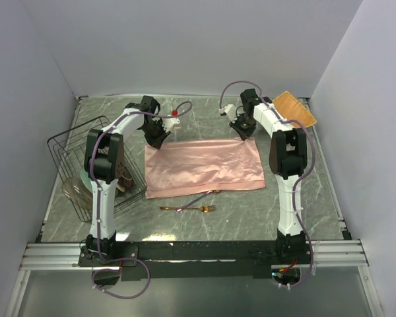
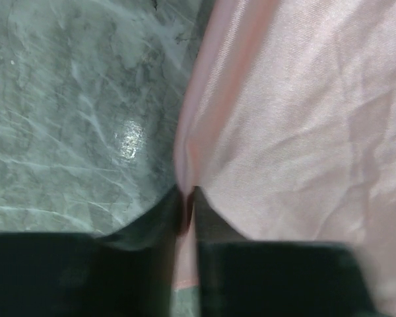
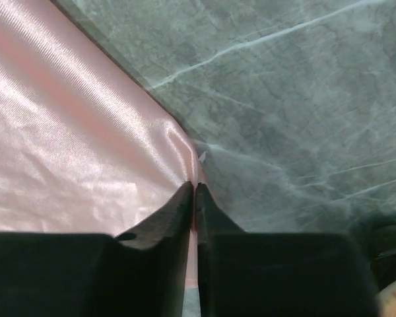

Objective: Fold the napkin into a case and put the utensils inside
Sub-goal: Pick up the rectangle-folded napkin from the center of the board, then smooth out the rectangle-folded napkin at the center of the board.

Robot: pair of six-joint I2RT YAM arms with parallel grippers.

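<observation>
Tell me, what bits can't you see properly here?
- Spoon: top view, too thin; whether its far end goes under the napkin is unclear.
- Dishes in the wire rack: top view, wires and the left arm hide them.
- Woven mat: top view, right arm covers one corner.
- Pinched napkin corners: wrist views, the left gripper and right gripper cover them.

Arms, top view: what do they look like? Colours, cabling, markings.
Left arm and right arm: white links, black joint housings, lilac-grey cables looping at wrists and bases. Fingers black, tapered. Small red part by the left wrist.
</observation>
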